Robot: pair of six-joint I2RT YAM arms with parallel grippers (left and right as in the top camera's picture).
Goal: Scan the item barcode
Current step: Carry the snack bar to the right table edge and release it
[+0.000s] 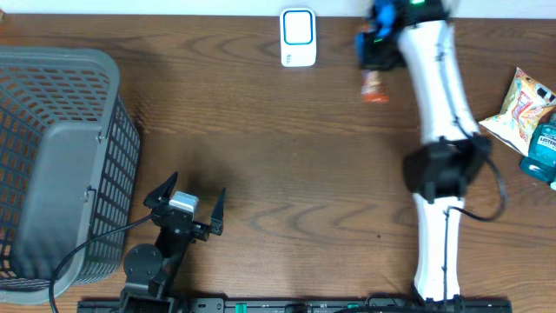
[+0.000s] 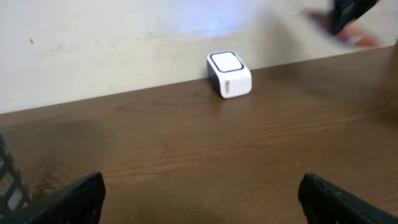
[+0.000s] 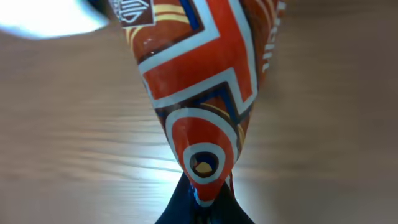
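The right gripper (image 1: 376,54) pinches the snack packet (image 1: 374,87) by one end, its length running straight out from the grip, near the white scanner's (image 1: 298,37) right side; the left gripper (image 1: 187,202), spread, sits well apart

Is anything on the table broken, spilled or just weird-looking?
Nothing looks spilled or broken. The white scanner sits by the wall, the grey basket stands on the left, and the right gripper pinches a red-orange packet near the scanner. A snack bag and blue bottle lie together at the right edge.
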